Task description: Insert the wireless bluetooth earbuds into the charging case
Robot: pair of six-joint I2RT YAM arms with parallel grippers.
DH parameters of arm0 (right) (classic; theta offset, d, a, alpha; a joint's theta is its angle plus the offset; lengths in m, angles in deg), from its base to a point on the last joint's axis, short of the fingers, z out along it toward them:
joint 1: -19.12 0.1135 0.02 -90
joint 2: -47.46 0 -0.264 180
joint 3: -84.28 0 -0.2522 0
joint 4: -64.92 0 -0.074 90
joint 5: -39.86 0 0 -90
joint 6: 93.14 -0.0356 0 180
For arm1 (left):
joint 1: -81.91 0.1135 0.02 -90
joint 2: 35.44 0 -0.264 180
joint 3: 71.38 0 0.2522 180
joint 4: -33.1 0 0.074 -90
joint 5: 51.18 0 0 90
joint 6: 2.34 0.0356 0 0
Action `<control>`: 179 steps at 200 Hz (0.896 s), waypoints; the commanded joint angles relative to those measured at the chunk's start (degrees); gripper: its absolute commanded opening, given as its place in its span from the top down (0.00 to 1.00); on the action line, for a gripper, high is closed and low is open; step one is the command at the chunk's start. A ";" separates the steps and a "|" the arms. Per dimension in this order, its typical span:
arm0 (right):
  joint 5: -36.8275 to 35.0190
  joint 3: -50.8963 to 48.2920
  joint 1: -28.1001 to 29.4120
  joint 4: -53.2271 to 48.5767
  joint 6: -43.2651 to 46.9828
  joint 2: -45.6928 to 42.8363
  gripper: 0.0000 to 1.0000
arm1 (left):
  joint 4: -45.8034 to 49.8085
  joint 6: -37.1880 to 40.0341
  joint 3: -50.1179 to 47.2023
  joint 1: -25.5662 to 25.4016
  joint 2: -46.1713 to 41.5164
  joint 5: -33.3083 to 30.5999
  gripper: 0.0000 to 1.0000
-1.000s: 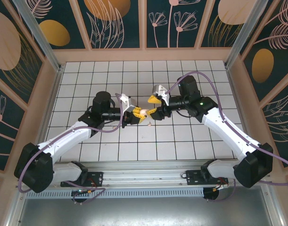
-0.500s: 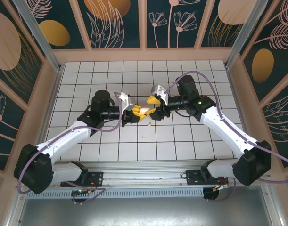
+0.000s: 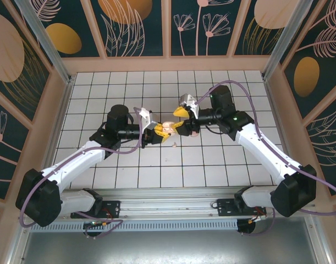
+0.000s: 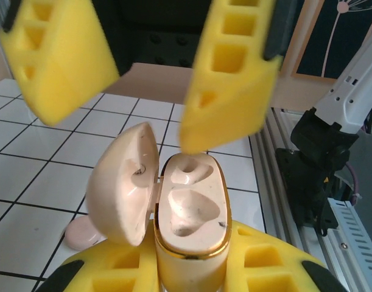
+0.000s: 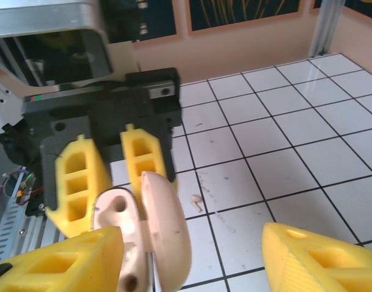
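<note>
My left gripper (image 3: 155, 132) is shut on the charging case (image 3: 166, 128) and holds it above the tiles at mid-table. In the left wrist view the case (image 4: 189, 213) stands upright between my yellow pads (image 4: 277, 267), its lid (image 4: 122, 182) swung open to the left and both sockets empty. My right gripper (image 3: 180, 124) is open, its fingers (image 4: 228, 73) spread above the case and lid. From the right wrist the case (image 5: 115, 219) and lid (image 5: 167, 231) sit just in front of my right gripper (image 5: 189, 261). One earbud (image 5: 196, 202) lies on a tile below, also visible from above (image 3: 174, 145).
A flat pink disc (image 4: 81, 231) lies on the tiles under the case. The aluminium rail (image 3: 168, 198) runs along the near table edge. Wooden walls (image 3: 168, 63) ring the tiled floor.
The left gripper still holds the case in place near the right gripper. The right gripper has shifted a little farther back and now has one finger beside the case's top.
</note>
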 commanded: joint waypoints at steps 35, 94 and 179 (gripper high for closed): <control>-0.14 1.08 -0.49 2.50 -1.46 0.22 0.39 | 0.42 1.62 1.57 -0.14 -1.50 2.27 0.80; -2.33 1.59 -1.12 3.33 -4.26 0.11 0.40 | -0.06 1.54 0.95 -0.11 -1.80 2.49 0.80; 3.76 1.08 -1.69 3.60 -4.26 -1.43 0.38 | -1.20 0.72 0.33 -0.14 -1.99 1.78 0.80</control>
